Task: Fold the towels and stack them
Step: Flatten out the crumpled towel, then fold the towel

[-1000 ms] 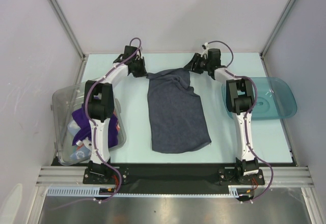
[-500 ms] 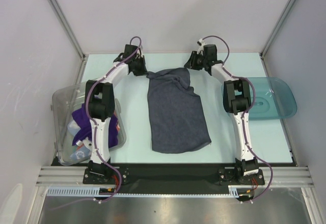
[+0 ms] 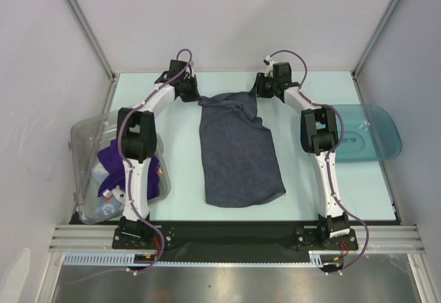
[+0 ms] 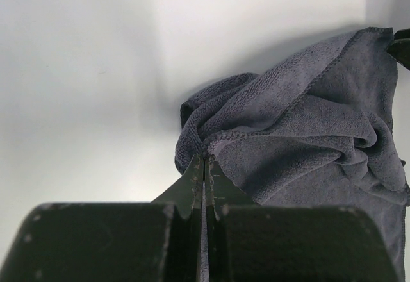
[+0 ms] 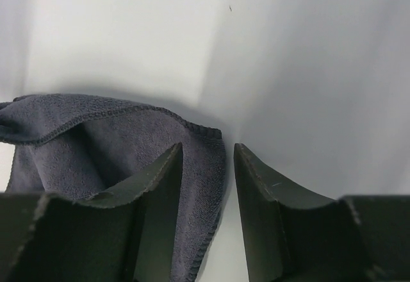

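Observation:
A dark navy-grey towel lies lengthwise on the middle of the table, its far end bunched into folds. My left gripper is at the far left corner, shut on a pinch of the towel; in the left wrist view the left gripper has its jaws pressed together on the hem. My right gripper is at the far right corner. In the right wrist view the right gripper stands open, with the towel's corner lying loose between its fingers, close to the right one.
A clear plastic bin at the left holds more towels, a purple one on top. A teal translucent tray sits at the right edge. The cell's walls stand close behind both grippers.
The right wrist has shifted a little to the left and farther back at the towel's far right corner. The left gripper and the towel have stayed put.

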You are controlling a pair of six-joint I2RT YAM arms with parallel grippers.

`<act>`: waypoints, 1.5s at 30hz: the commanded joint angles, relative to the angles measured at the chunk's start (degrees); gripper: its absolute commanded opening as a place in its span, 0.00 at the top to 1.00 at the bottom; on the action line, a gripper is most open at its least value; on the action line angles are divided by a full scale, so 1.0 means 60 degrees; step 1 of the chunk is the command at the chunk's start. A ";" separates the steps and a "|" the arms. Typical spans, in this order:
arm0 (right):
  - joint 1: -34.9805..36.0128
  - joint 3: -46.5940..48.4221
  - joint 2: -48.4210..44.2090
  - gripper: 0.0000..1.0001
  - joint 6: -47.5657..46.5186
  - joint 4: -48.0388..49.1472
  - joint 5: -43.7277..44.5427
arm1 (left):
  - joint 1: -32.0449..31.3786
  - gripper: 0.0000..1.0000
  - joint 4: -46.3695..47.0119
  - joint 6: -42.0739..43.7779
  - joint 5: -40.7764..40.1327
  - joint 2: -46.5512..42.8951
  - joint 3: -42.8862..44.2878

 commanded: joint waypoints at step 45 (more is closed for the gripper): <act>-0.0412 -0.0021 -0.2768 1.00 -0.2576 0.4880 0.1422 | 0.0024 1.00 0.3603 0.1548 -0.0251 -0.0589 0.3661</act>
